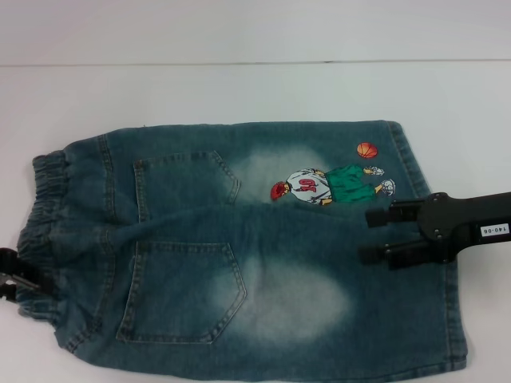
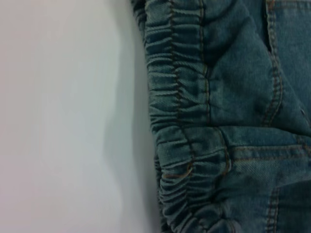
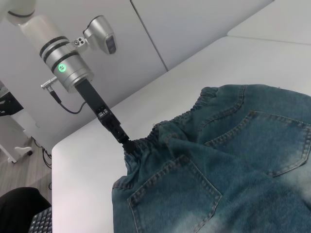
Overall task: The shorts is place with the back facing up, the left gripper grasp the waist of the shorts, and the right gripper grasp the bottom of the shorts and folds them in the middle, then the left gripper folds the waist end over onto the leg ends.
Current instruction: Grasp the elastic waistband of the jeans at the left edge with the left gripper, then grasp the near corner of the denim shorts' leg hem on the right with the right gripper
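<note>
Your shorts [image 1: 239,255] lie flat, pockets up, on the white surface [image 1: 239,88]; the left claw [image 3: 127,143] meets the waist [image 1: 44,231], its grip unreadable; the right claw [image 1: 374,235] hovers spread above the legs, so a shallow pinch could slip mid-fold.

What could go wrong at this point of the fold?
1. The left gripper meets the waist only at its ruffled edge; such a shallow bite may slip when lifted.
2. The right gripper hovers open over the leg fabric, inboard of the bottom of the shorts, so it could pinch mid-panel and skew the fold of the shorts.
</note>
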You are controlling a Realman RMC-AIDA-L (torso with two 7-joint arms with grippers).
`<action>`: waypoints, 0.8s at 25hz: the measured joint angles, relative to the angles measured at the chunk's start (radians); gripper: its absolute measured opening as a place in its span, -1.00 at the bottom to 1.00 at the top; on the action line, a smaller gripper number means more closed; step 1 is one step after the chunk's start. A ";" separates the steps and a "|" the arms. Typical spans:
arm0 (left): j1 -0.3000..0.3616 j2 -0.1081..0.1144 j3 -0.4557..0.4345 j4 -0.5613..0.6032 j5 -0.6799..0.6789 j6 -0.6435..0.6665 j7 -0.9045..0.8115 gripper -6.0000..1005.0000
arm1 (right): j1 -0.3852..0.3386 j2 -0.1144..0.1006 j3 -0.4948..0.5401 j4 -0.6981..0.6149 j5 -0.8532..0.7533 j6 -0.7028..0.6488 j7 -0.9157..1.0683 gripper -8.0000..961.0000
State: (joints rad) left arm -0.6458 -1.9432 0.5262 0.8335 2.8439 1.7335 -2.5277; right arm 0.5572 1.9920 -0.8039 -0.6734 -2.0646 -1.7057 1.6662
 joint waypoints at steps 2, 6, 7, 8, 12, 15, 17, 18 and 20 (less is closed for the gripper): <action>0.000 -0.001 0.000 0.000 0.000 0.000 0.001 0.23 | 0.000 0.000 0.000 0.000 0.000 -0.001 0.003 0.87; 0.000 -0.003 0.000 0.001 0.000 0.001 0.001 0.00 | 0.000 -0.001 0.001 -0.002 0.002 -0.008 0.010 0.87; 0.001 -0.003 0.000 0.001 0.000 0.001 0.001 -0.08 | 0.000 -0.001 0.002 -0.004 0.003 -0.009 0.011 0.87; 0.001 -0.003 0.000 0.001 0.000 0.000 0.001 -0.17 | 0.000 -0.002 0.005 -0.007 0.004 -0.010 0.016 0.87; 0.002 -0.005 0.000 -0.001 0.001 -0.004 0.001 -0.49 | -0.001 -0.009 0.019 -0.010 0.005 -0.012 0.045 0.87; 0.002 -0.008 0.000 -0.001 0.005 -0.005 0.001 -0.72 | -0.001 -0.016 0.039 -0.012 0.007 -0.018 0.063 0.87; 0.002 -0.008 0.000 0.001 0.004 -0.005 0.001 -0.87 | 0.002 -0.027 0.057 -0.016 0.007 -0.030 0.093 0.87; 0.002 -0.008 -0.002 0.003 0.004 -0.005 0.001 -0.88 | 0.006 -0.037 0.066 -0.024 0.007 -0.040 0.125 0.87; 0.001 -0.008 -0.004 0.009 0.002 0.001 0.001 -0.91 | 0.013 -0.050 0.073 -0.062 -0.006 -0.064 0.198 0.87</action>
State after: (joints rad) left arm -0.6452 -1.9510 0.5219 0.8429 2.8459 1.7349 -2.5269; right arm 0.5698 1.9418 -0.7311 -0.7355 -2.0707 -1.7699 1.8644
